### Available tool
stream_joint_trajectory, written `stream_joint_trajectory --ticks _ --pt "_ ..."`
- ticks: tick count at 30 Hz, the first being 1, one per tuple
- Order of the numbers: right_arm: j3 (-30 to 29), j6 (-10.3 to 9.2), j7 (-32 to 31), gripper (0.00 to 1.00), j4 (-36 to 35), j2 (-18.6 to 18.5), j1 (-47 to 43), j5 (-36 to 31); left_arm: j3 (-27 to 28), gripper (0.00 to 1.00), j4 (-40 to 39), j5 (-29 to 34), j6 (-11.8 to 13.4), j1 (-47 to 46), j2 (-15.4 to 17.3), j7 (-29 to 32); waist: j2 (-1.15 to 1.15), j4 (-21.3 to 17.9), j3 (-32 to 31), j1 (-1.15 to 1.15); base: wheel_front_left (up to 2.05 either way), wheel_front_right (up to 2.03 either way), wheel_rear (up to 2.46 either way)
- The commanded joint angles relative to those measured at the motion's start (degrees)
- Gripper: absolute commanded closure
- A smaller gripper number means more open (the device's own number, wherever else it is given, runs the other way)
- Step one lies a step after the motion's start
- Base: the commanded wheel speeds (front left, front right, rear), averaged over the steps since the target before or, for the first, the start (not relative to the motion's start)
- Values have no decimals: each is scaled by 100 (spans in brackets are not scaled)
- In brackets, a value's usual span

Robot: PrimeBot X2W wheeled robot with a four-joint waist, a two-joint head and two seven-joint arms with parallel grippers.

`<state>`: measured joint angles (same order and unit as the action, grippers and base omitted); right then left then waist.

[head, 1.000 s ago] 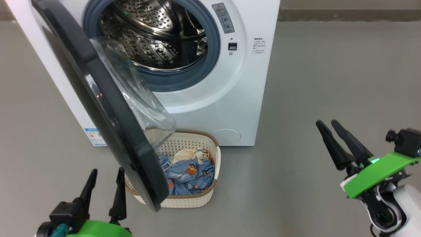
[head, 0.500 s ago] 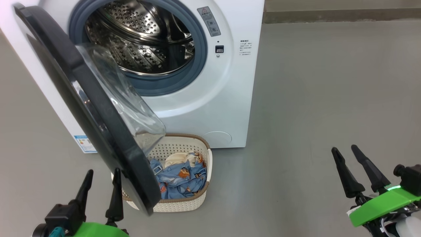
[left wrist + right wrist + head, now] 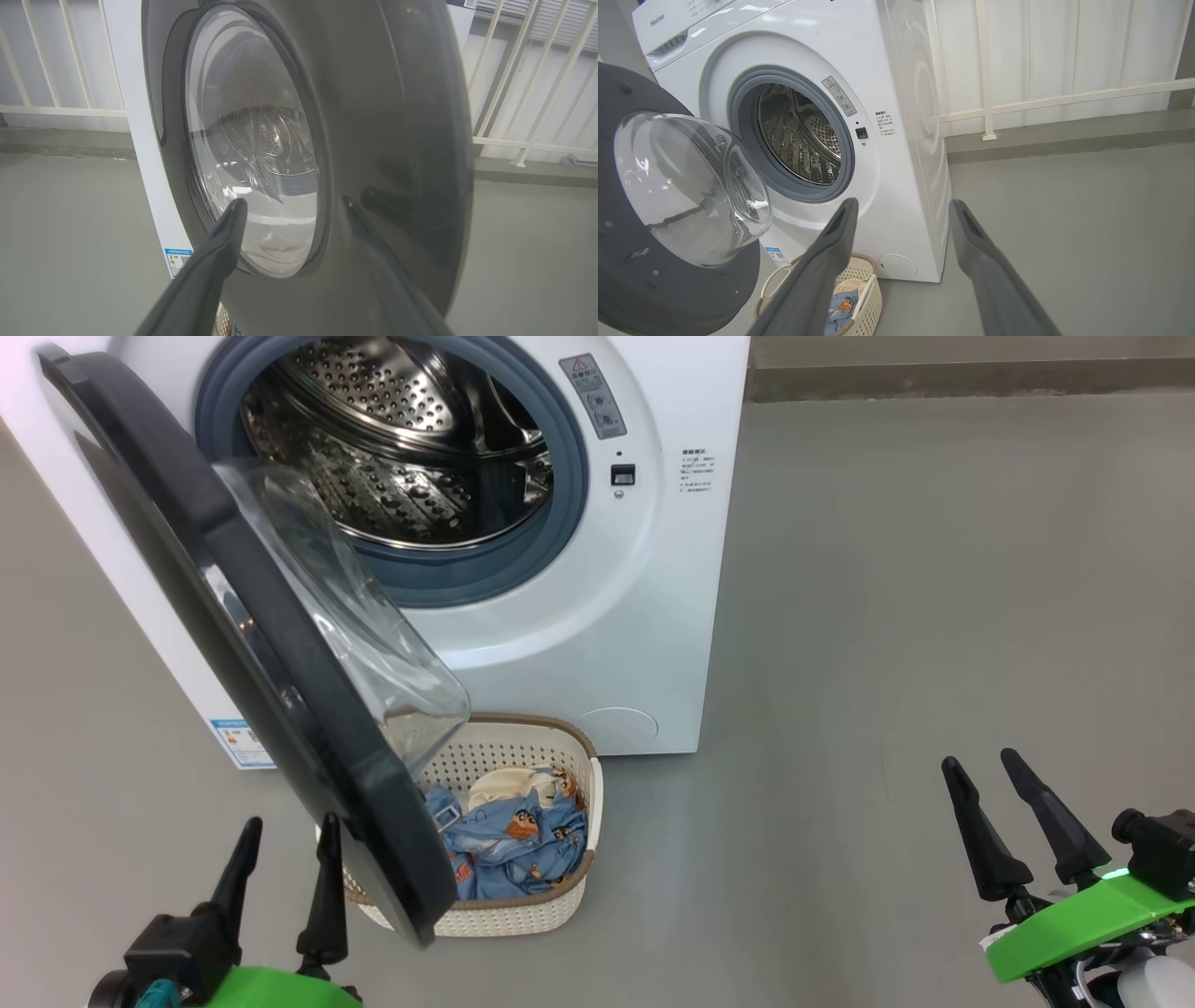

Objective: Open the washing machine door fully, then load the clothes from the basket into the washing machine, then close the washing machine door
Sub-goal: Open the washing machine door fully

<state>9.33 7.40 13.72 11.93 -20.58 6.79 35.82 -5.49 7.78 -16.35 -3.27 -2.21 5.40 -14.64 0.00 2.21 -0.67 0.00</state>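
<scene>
Door (image 3: 233, 644) work looks to me like the step in hand: at the far left it stands swung out from the washer (image 3: 597, 644) on its left-side hinge, roughly half open, its glass bowl (image 3: 355, 625) bulging toward the drum, so I would not call it fully open yet. Low beside it the left gripper (image 3: 291, 821) hangs with its fingers spread wide and nothing between them, pointed at the door's glossy outer face and very near it; I can't tell whether a tip touches. Just right of that, the basket (image 3: 523, 919) sits on the floor (image 3: 887, 616) against the washer's front bottom edge, its left part under the door's lower edge. The clothes (image 3: 513, 840) lie heaped in it, blue printed fabric with a cream piece behind, none loaded. Above, the drum (image 3: 401, 457) gapes bare and shiny. Far over toward the floor's right, well apart from all this, the right gripper (image 3: 978, 759) hovers wide and holding nothing. My guess is the next move calls for swinging the door further left, off the basket: a finger hooked round its free edge, or a push on the inner side. Only then would reaching down for the clothes come easily.
</scene>
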Motion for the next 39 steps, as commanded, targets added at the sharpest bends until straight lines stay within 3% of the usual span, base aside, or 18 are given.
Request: stream_joint_trajectory --ticks 1,39 --pt "59 9 43 0 -156 -80 14 -81 175 0 -143 -42 37 -96 111 -36 0 8 1 0 0 0 0" --pt "-22 9 -81 0 -169 53 -28 -267 108 0 -149 -119 128 -151 214 -36 0 23 1 0 0 0 0"
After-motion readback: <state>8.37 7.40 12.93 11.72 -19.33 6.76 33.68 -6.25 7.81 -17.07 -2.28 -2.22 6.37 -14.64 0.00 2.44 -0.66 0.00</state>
